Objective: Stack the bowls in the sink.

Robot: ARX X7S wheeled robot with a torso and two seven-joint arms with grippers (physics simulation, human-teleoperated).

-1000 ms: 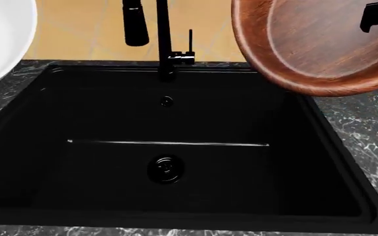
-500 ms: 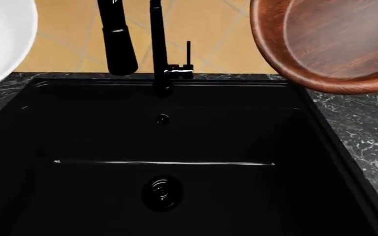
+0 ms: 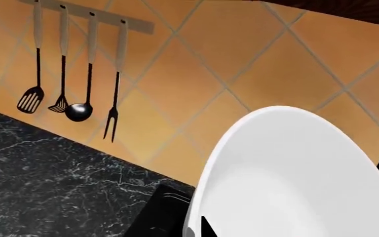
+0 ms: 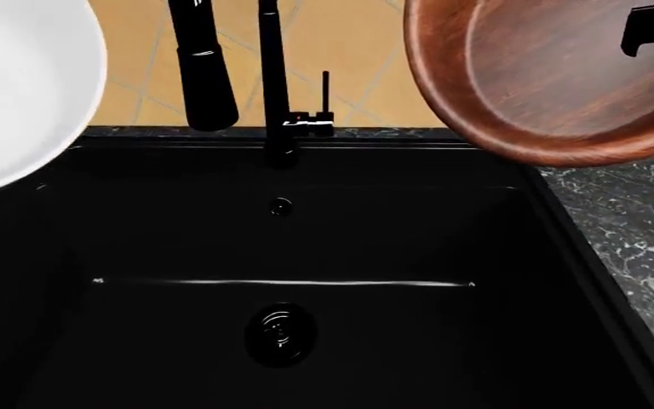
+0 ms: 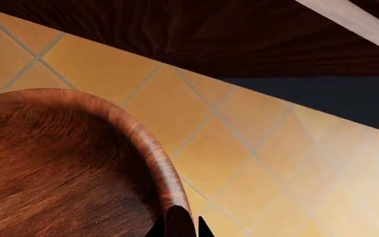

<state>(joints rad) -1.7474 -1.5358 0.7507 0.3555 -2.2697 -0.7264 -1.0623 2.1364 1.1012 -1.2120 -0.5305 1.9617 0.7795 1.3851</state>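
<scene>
— What's in my hands?
— One bowl (image 4: 14, 85) is smooth, glossy white; the other bowl (image 4: 554, 72) is reddish-brown wood with visible grain.
— And below?
— A matt black sink (image 4: 418, 239), marbled dark stone counter (image 4: 633, 221).

Since half a second ago, the white bowl (image 4: 14, 89) has moved inward from the left and now overhangs the sink's (image 4: 31, 256) back left corner. The wooden bowl (image 4: 554, 77) has shifted left, reaching further over the back right corner.

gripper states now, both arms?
Left gripper: shut on the glossy white round bowl.
Right gripper: shut on the reddish-brown wooden bowl.
</scene>
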